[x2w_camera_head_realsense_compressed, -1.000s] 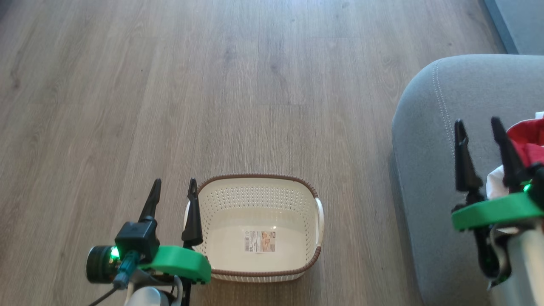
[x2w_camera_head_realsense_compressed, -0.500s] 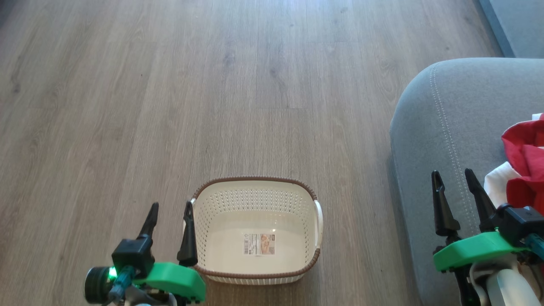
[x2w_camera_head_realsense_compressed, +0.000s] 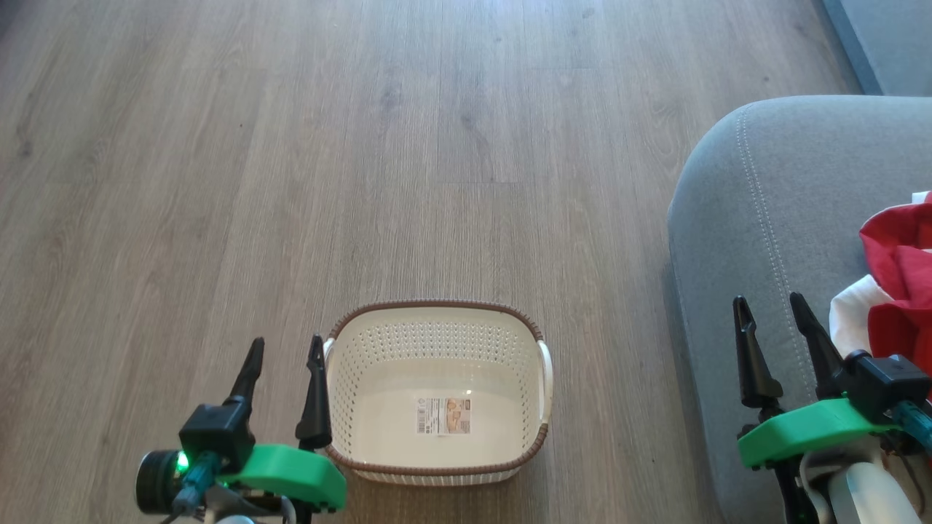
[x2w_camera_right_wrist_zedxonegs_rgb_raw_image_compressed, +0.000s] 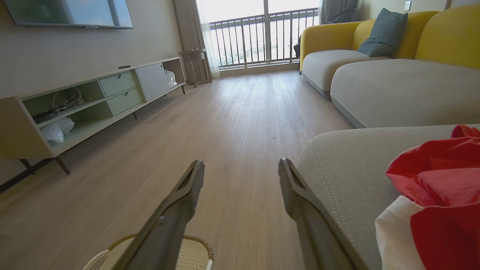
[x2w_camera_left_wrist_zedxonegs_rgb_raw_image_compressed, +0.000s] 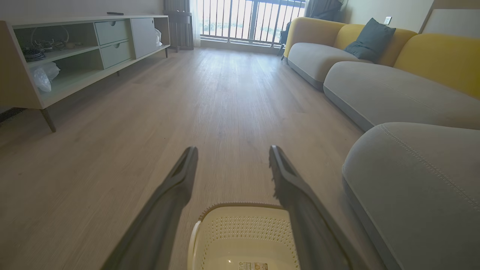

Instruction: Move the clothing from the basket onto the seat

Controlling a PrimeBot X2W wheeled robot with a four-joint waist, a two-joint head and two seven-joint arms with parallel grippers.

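— Where is the clothing?
— The clothing (x2w_camera_head_realsense_compressed: 894, 251), red with a white piece, lies heaped on the seat (x2w_camera_head_realsense_compressed: 757, 218), well to the right of the basket (x2w_camera_head_realsense_compressed: 437, 336).
— And the basket?
— It stands upright on the wood floor (x2w_camera_head_realsense_compressed: 364, 145), a paper label (x2w_camera_head_realsense_compressed: 444, 415) stuck on its bare bottom.
— The left gripper (x2w_camera_head_realsense_compressed: 286, 339)?
— Just left of the basket. Its inner finger lines up with the basket's left handle, and whether they touch cannot be told. The jaws are spread wide, gripping nothing.
— The right gripper (x2w_camera_head_realsense_compressed: 767, 297)?
— Well right of the basket, over the seat's near part and just beside the clothing on the basket's side. Its fingers also stand wide apart, with no cloth between them.
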